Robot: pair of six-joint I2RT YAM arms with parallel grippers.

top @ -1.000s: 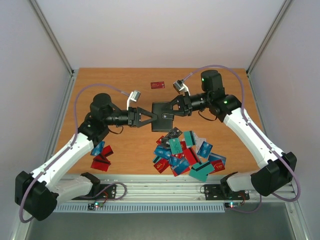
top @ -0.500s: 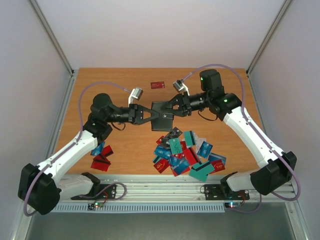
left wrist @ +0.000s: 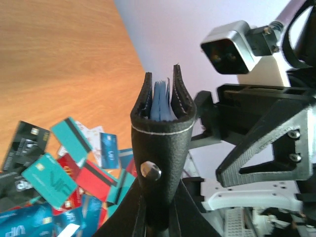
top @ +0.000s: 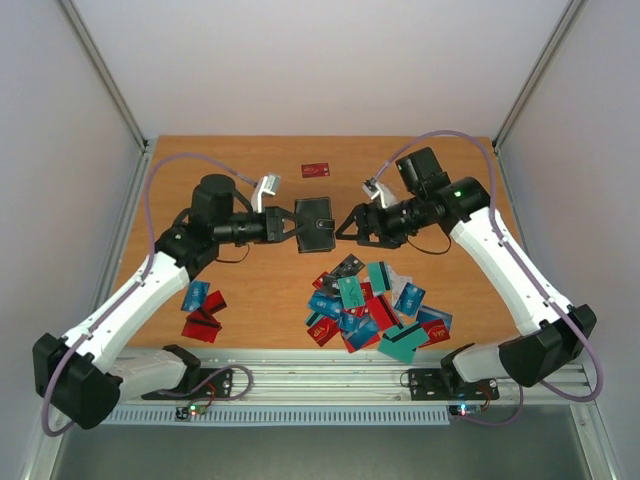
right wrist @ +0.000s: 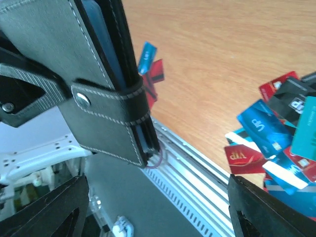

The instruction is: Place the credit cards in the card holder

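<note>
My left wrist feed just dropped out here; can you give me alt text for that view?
The left end effector grips the black card holder at frame bottom, blue cards showing between its flaps at the top. Loose credit cards lie heaped on the wooden table at lower left; the right wrist camera looms upper right.

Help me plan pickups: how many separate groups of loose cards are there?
3: lone red card at the far side, small cluster at the near left, big pile near the centre. Some cards may lie hidden underneath.
</note>
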